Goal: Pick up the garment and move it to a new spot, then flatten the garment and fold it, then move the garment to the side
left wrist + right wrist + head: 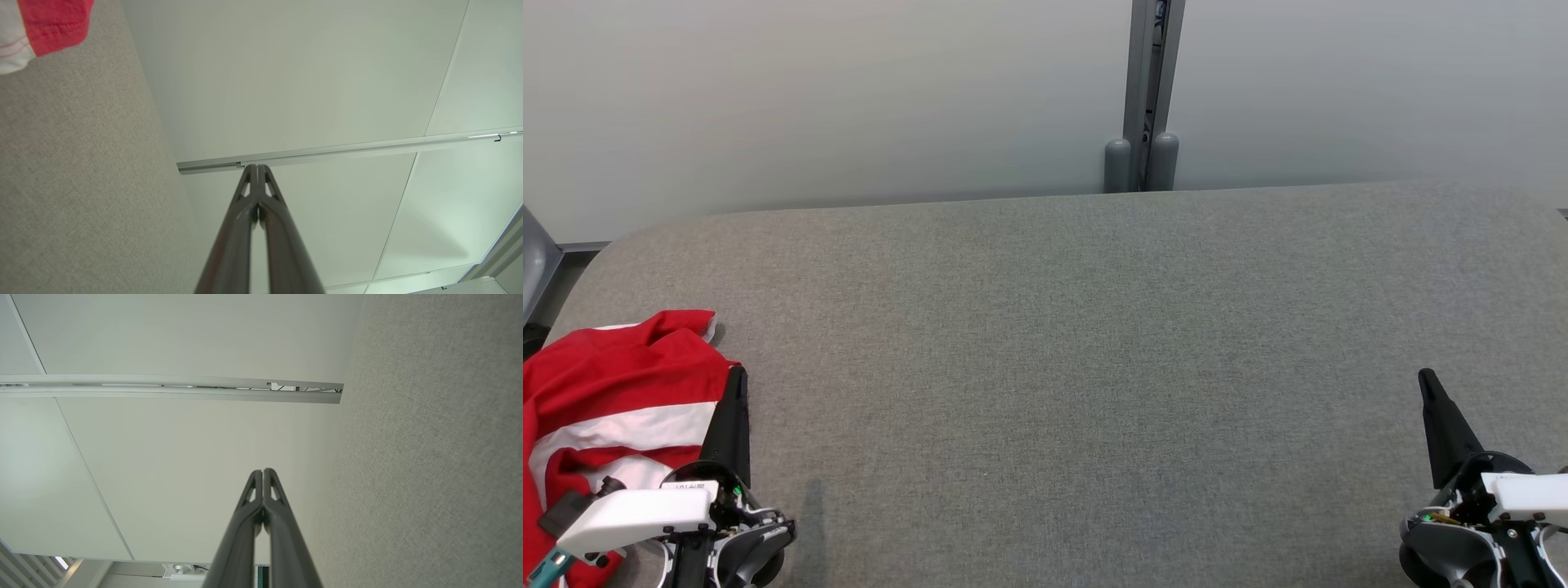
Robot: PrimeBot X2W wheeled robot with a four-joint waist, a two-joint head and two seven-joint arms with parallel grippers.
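- The garment [613, 392], red with white bands, lies crumpled at the near left corner of the grey fabric-covered table [1078, 343]. Part of it runs past the left edge of the head view.
- The left gripper [737, 377] sits at the lower left, its two dark fingers pressed together with nothing between them.
- Those fingers stand just beside the garment's right edge; whether they touch the cloth is hard to tell from the head view.
- In the left wrist view a red and white corner of the garment shows at the upper left, apart from the closed fingertips.
- The right gripper [1427, 380] is at the lower right, well apart from the garment, its fingers likewise closed tight and empty.
- Behind the table stands a pale wall [849, 98] with a grey post [1147, 90].
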